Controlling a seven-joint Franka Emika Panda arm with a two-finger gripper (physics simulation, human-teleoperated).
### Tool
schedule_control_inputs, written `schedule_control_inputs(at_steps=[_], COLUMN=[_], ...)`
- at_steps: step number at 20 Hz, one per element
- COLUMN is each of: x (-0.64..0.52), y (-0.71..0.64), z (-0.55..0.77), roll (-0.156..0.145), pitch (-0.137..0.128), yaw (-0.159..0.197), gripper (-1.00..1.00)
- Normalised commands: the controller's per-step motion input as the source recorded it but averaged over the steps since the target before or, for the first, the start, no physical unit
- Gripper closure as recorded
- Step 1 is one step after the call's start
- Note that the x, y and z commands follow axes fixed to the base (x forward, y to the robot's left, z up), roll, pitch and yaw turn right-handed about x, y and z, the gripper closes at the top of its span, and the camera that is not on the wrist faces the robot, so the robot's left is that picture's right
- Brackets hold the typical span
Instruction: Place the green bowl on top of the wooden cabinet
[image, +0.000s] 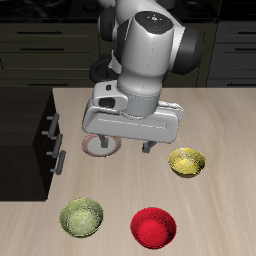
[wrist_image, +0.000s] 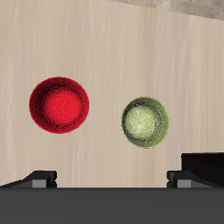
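Observation:
The green bowl (image: 82, 217) (wrist_image: 144, 122) is olive with a mottled yellowish inside and sits upright near the table's front edge. The wooden cabinet (image: 25, 140) is a low, very dark box with silver bar handles at the table's side, and its top is bare. In the wrist view a dark edge of the cabinet (wrist_image: 204, 163) shows. My gripper (image: 128, 148) (wrist_image: 112, 179) hangs open above the middle of the table, farther back than the green bowl and well above it. Nothing is between its fingers.
A red bowl (image: 154, 227) (wrist_image: 59, 106) sits beside the green bowl at the front edge. A brighter yellow bowl (image: 186, 161) stands farther back. A white plate with a red rim (image: 97, 146) lies partly hidden under the gripper.

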Motion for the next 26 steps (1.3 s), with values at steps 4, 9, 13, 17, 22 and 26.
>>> schedule_control_inputs(at_steps=[4,9,13,17,22,26], x=[0.10,0.09,0.06,0.07,0.03,0.01], y=[-0.06,-0.03,-0.04,-0.03,-0.12,-0.12], z=[0.08,0.09,-0.04,-0.20,-0.24,-0.28], roll=[-0.003,-0.008,-0.002,0.024,-0.011,0.003], pitch=[-0.012,-0.021,0.005,0.012,-0.003,0.012], yaw=[-0.011,0.022,-0.001,0.025,0.029,0.023], gripper=[-1.00,-1.00,-1.00,-1.00,-1.00,-1.00])
